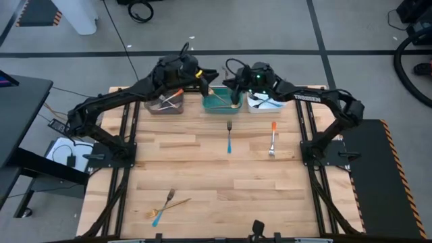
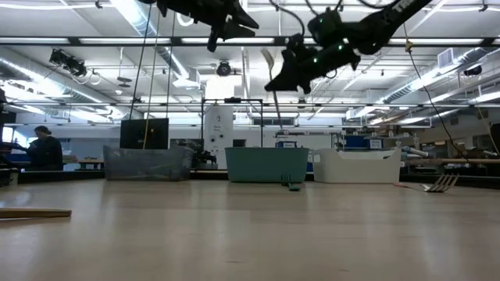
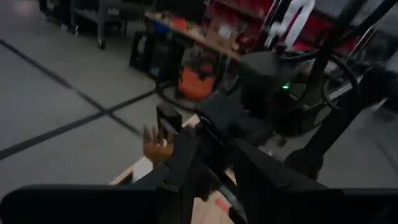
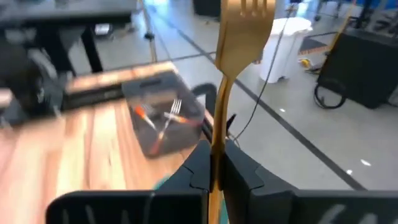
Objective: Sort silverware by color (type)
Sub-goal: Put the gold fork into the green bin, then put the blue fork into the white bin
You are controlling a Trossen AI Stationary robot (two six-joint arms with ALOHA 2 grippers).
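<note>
my right gripper [image 4: 216, 163] was pinched on a gold fork [image 4: 239, 37], the fingers pressed against the thin handle just above the teal bin [image 1: 221, 102]. the left gripper [image 1: 201, 78] stood beside it, between the grey bin [image 1: 164, 106] and the teal one, fingers spread and empty as far as i could judge from the high view.

to do this step well i judged i should keep the fork's handle centred over the teal bin's opening, lower until its bottom end was inside the walls, and only then let the fingers part — a release from that height could bounce the thin fork off the rim. the left arm sat close, so i'd have drawn it away first.

the fork's long axis was near vertical: in the low view it hung as a thin upright line, tilted slightly, tines at 12 o'clock and handle at 6.

on the table a blue-handled fork [image 1: 229, 137] lay at the centre, tines toward 12 o'clock, and an orange-handled fork [image 1: 273, 140] at its 3 o'clock pointed its tines toward 6 — both still unsorted.
</note>
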